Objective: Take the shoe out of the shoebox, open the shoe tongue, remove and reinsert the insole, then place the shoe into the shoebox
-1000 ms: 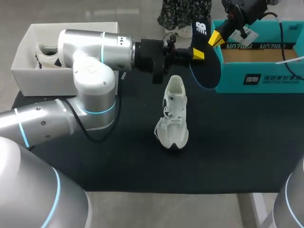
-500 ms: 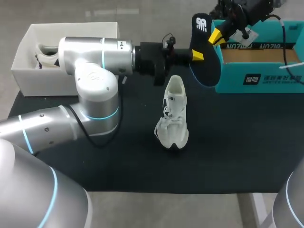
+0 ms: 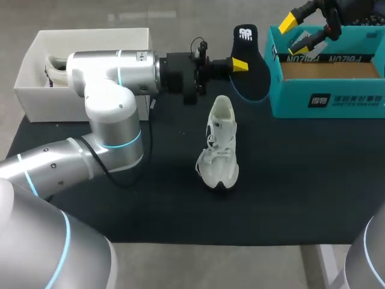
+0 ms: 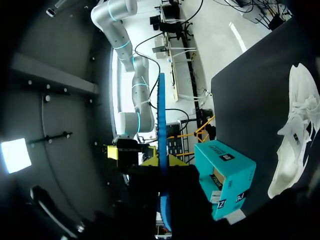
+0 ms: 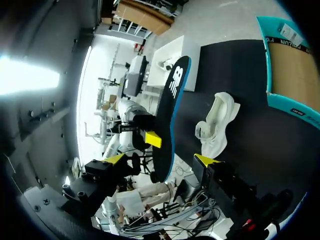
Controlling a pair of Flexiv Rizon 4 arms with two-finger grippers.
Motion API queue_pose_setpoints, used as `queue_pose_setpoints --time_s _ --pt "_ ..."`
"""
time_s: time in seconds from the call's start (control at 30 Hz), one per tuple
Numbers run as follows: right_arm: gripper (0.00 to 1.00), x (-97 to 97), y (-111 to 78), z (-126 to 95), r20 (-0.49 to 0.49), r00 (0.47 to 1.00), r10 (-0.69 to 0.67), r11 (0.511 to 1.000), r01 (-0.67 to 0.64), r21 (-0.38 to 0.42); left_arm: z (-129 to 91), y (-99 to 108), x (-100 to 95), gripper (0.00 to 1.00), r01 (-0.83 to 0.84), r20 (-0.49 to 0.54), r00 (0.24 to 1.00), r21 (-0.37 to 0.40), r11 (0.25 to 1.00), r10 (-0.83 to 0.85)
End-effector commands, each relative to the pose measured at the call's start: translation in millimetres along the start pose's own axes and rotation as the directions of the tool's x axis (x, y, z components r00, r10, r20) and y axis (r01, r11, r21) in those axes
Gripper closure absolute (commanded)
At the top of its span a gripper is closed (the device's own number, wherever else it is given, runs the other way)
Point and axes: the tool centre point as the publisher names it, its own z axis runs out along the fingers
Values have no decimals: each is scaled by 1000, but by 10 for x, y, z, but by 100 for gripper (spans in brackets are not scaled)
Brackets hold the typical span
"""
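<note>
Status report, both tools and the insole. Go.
Left tool shut on insole, held up off the mat. Right tool open, clear of it, over the teal shoebox. Shoe on the mat, insole out. Nothing between insole and shoe.

My right gripper (image 5: 159, 159) has its yellow tips spread wide, touching nothing. Ahead of them the black insole (image 5: 172, 102) stands on edge, gripped by my left gripper (image 5: 153, 139). Beside the insole, the white shoe (image 5: 216, 120) lies on the black table (image 5: 235, 65). The teal shoebox (image 5: 292, 75) is to the shoe's right and a white box (image 5: 175, 57) is far left.
</note>
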Motion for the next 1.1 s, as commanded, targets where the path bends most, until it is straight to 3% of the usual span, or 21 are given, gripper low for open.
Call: queue_pose_setpoints --time_s 0.03,0.23,0.33,0.47,0.7,0.93,1.1 --pt "0 0 -264 -21 -4 999 -32 934 28 -357 -53 34 -93 100 26 -50 998 31 999 -24" --pt "0 64 -292 -12 48 999 -25 879 45 -475 -130 28 -212 100 52 -49 997 4 999 -52" --pt "0 87 -331 -2 59 998 18 828 18 -561 -179 35 -276 100 48 -23 999 -13 999 -48" --pt "0 88 -357 -20 -49 995 90 727 -100 -680 -201 47 -313 100 23 -20 1000 -18 1000 -23" --pt "0 89 -274 -17 -231 973 16 659 -184 -729 -203 56 -310 100 37 13 999 20 999 -37" --pt "0 46 -264 8 -241 970 13 657 -190 -729 -215 17 -371 100 14 22 1000 61 998 -16" --pt "0 80 -260 1 -202 979 -28 699 -126 -704 -231 1 -386 100 26 31 999 88 996 -29"
